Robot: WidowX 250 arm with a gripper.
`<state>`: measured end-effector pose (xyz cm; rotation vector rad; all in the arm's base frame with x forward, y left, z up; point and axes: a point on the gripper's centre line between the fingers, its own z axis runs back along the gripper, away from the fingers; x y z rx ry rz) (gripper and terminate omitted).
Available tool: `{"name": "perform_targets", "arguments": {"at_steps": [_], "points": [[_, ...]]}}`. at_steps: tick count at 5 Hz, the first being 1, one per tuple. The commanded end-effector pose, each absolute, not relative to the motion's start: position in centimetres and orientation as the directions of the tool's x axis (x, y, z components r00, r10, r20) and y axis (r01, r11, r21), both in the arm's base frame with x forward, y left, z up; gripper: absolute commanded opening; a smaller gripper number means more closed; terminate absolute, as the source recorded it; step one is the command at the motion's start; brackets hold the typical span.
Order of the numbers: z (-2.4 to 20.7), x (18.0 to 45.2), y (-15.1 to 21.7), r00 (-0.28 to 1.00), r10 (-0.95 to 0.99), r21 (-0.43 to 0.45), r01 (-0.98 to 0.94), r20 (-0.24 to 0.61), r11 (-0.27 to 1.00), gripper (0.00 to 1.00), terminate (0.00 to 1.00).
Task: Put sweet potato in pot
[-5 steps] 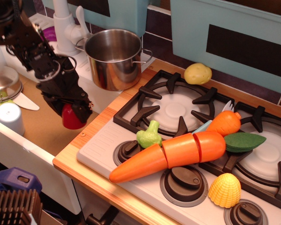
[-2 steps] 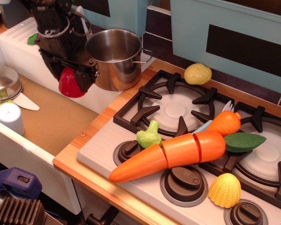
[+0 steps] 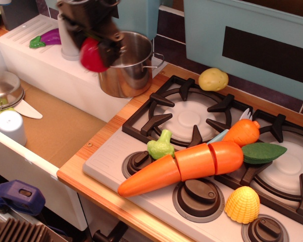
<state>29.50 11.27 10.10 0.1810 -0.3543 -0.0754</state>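
**Operator:** Report what the observation.image view shows around the pot.

**Technician:** You see the gripper (image 3: 97, 50) raised at the upper left, blurred, with its jaws clamped on the sweet potato (image 3: 92, 55). The sweet potato is held in the air, overlapping the left rim of the pot (image 3: 129, 68); it is not inside the pot. You cannot tell from this single view whether it is directly above the opening or in front of it.

**Operator:** What stands near the pot?

**Technician:** The pot sits at the counter edge, just left of the stove (image 3: 212, 151). Behind the gripper you see a white faucet base (image 3: 68, 38), partly hidden. A purple eggplant toy (image 3: 48, 37) lies on the white ledge, well left of the pot. The yellow potato (image 3: 213, 78) rests at the back of the stove, right of the pot and apart from it.

**Operator:** And the stove top?

**Technician:** You find the sliced carrot (image 3: 179, 166) lying across the front burners, a green broccoli piece (image 3: 160, 145) touching it, a smaller orange carrot (image 3: 242, 132) with a green leaf (image 3: 262, 152), and a yellow corn piece (image 3: 241, 204). A white cup (image 3: 10, 126) and a metal lid (image 3: 4, 88) sit in the sink area at the left.
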Motion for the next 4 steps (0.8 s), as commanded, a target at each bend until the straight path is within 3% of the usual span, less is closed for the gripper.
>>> {"name": "perform_targets", "arguments": {"at_steps": [1,3,4], "points": [[12.2,33.0,12.4,0.897,-0.204,0.237,0.116,0.391,0.964,1.00,0.00],[10.7,35.5,13.9,0.849,-0.322,0.250,0.233,0.419,0.940,1.00,0.00],[10.7,35.5,13.9,0.849,-0.322,0.250,0.233,0.419,0.940,1.00,1.00]]}}
